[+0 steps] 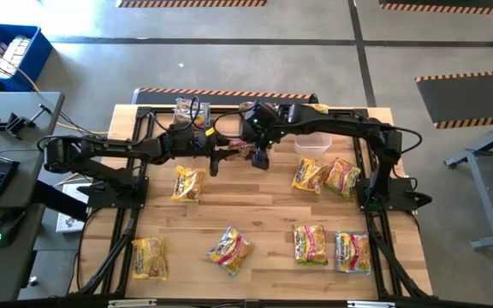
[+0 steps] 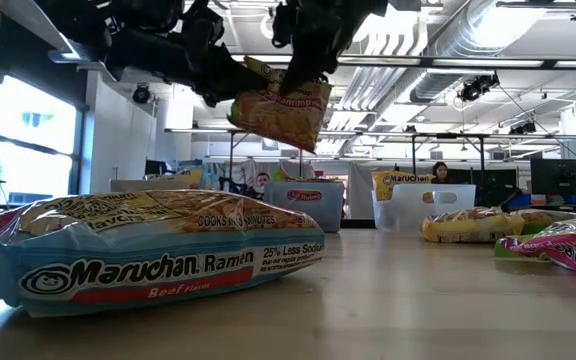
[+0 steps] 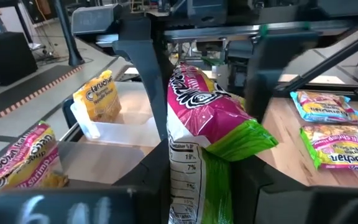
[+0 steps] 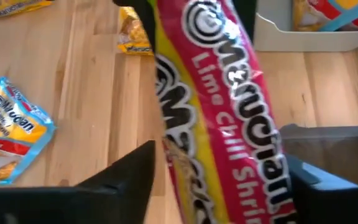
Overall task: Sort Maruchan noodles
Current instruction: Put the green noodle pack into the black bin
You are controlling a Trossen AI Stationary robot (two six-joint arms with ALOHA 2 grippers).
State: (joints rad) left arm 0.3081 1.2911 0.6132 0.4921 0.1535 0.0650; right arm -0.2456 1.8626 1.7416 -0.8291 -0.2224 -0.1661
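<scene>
Held aloft over the far middle of the table point(image 1: 255, 192): one pink-and-green Lime Chili Shrimp packet point(image 3: 194, 118), pinched edge-on between the fingers of the left gripper point(image 1: 216, 158), jaws narrowed onto the wrapper. Meeting it from the other side, the right gripper point(image 1: 259, 158), fingers standing to either side of the same packet point(image 4: 229, 106); jaws wide, and probably not yet pressing, though hard to tell from so close. Seen from table height hanging well clear of the wood point(image 2: 283, 110).

On the boards, loose packets: one left of centre point(image 1: 188, 183), two touching at the right point(image 1: 326, 176), a front row of four point(image 1: 148, 257) point(image 1: 230, 250) point(image 1: 310, 244) point(image 1: 351, 251), the nearest a blue Beef packet point(image 2: 148, 258). Open planks in the middle band between these rows. Along the far edge, a clear tub point(image 1: 312, 144) and another holding a packet point(image 1: 190, 111). Right front packets lying close to the table's edge.
</scene>
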